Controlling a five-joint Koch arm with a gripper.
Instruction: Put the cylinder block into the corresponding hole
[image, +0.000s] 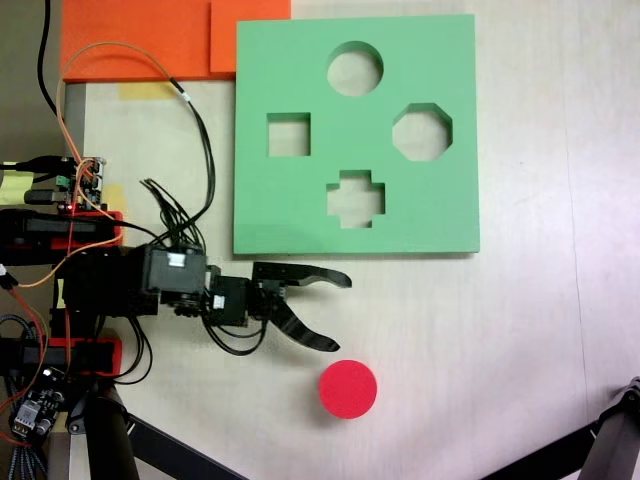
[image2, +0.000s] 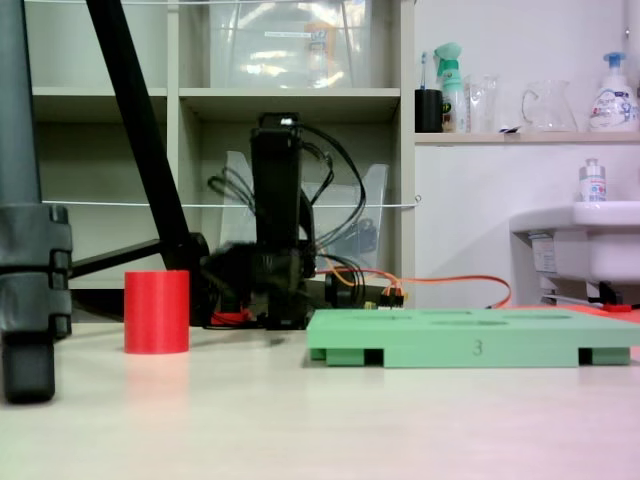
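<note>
From above, in a fixed view, the red cylinder block (image: 348, 389) sits on the table, well clear of the green foam board (image: 300, 210). The gripper (image: 338, 312) hovers just beside it, jaws slightly open, holding nothing. The circular hole (image: 355, 68) at the board's far side stands vacant — nothing's been placed yet, so grasp, carry and insertion all look to be ahead. At table level, in a fixed view, the cylinder (image2: 157, 311) stands upright left of the board (image2: 470, 340), arm (image2: 277, 230) behind.
</note>
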